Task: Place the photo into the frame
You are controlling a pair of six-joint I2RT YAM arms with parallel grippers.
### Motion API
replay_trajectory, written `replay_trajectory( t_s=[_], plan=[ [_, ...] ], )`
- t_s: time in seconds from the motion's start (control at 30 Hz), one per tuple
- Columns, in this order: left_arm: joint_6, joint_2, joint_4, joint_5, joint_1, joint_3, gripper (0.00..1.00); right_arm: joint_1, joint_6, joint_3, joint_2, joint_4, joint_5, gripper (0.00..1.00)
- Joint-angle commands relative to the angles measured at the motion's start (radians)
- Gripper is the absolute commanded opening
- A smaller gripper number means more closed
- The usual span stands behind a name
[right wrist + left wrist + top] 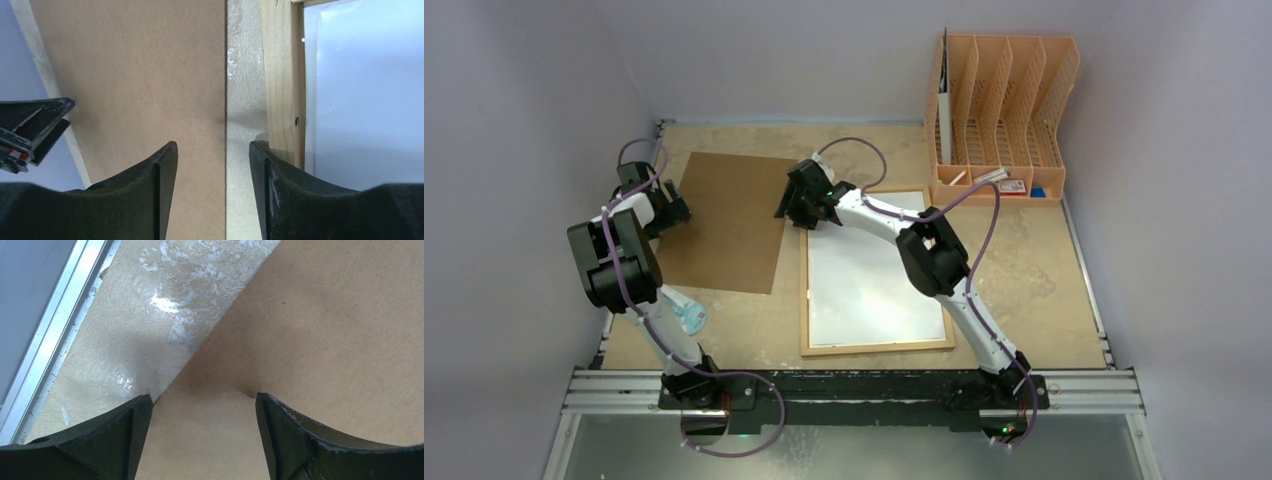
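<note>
The left gripper and right gripper both hung spread, empty. Clipping the board edge could've skidded it into the frame.

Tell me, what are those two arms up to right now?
Left gripper open over backboard edge. Right gripper open between backboard and frame. Frame flat, no photo in sight.

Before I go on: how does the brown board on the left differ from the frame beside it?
The brown board is one plain brown sheet; the frame has a light-wood border around a white inside. The brown board looks slightly smaller than the frame. The open left pincer is over the brown board's edge; the open right pincer straddles the gap between brown board and frame. Both lie flat on the table, apart.
</note>
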Motion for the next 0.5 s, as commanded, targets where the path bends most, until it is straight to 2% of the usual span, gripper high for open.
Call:
replay_trajectory(
  t_s=[0.0, 0.17, 0.37, 0.47],
  plan=[
    [0.011, 0.015, -0.028, 0.042, 0.003, -0.034, 0.8, 0.011, 0.064, -0.046, 0.049, -0.061, -0.041, 0.58],
    [0.008, -0.01, 0.018, -0.027, 0.003, -0.028, 0.8, 0.011, 0.076, -0.062, 0.052, -0.053, -0.043, 0.57],
    [-0.009, -0.044, 0.112, 0.029, 0.003, -0.06, 0.8, 0.011, 0.093, -0.066, 0.062, -0.057, -0.051, 0.57],
    [-0.017, -0.04, 0.097, 0.07, 0.002, -0.037, 0.77, 0.011, 0.093, -0.059, 0.071, -0.05, -0.051, 0.57]
  ],
)
